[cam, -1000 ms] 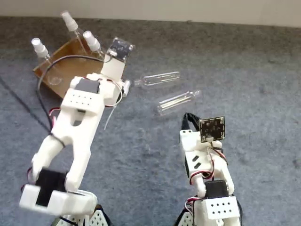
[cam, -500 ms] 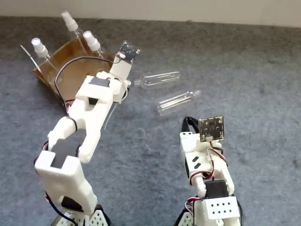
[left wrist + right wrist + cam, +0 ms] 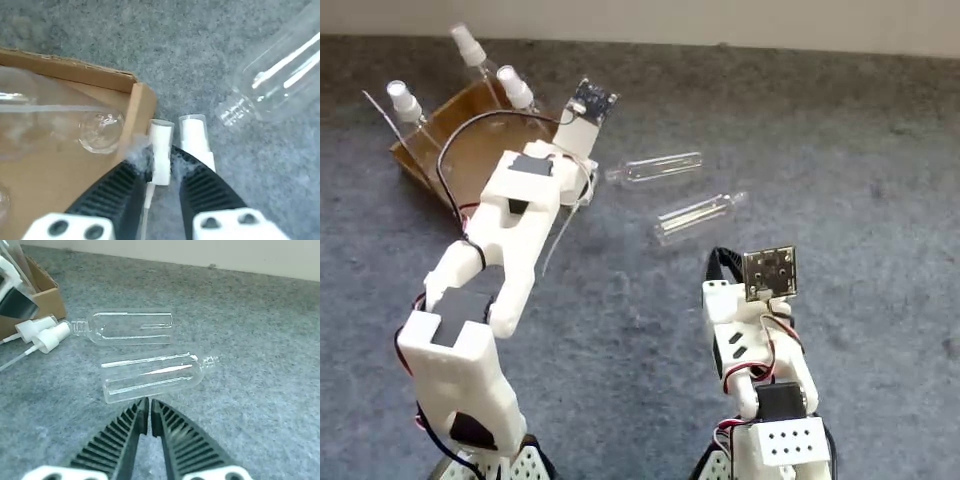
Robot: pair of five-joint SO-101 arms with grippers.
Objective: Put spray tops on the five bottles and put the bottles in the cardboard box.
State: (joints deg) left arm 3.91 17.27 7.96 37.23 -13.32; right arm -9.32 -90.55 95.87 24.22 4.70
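Straddling one spray top beside the cardboard box corner, the left hand stands shut. The uncapped bottle lies just beyond, neck toward it. The right hand is nearly shut and empty.

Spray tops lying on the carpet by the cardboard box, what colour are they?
White; the left wrist view shows the spray tops best.
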